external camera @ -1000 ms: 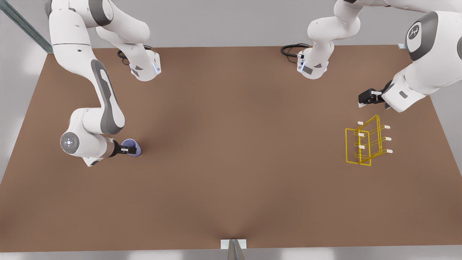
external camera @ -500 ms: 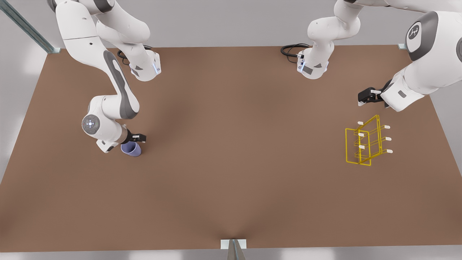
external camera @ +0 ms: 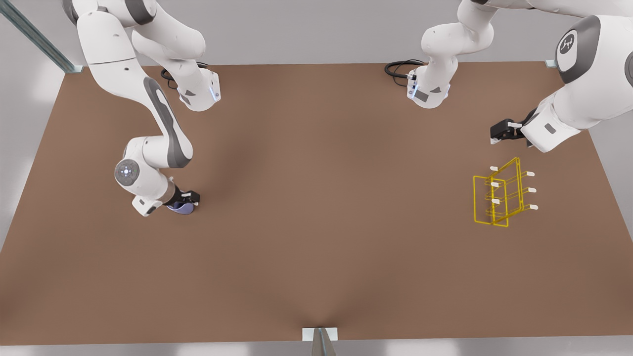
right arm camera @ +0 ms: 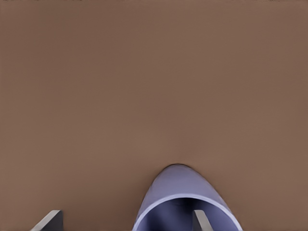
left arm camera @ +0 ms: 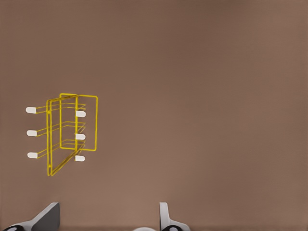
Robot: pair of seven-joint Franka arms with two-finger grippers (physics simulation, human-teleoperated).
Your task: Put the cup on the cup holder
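The right hand (external camera: 187, 199) is down at the cup (external camera: 182, 209) on the bench (external camera: 316, 222), fingers wide, one finger (right arm camera: 201, 220) inside its rim. The left hand (external camera: 498, 133) waits open above the cup holder (external camera: 499, 198), well apart from the cup

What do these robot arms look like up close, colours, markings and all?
Both arms are glossy white with rounded, tube-like segments and dark grey joint bands. One joint cap bears a white logo. Black cables coil at the bases. The right gripper and the left gripper are black blocks with pale fingers; grey fingertips show in the left wrist view.
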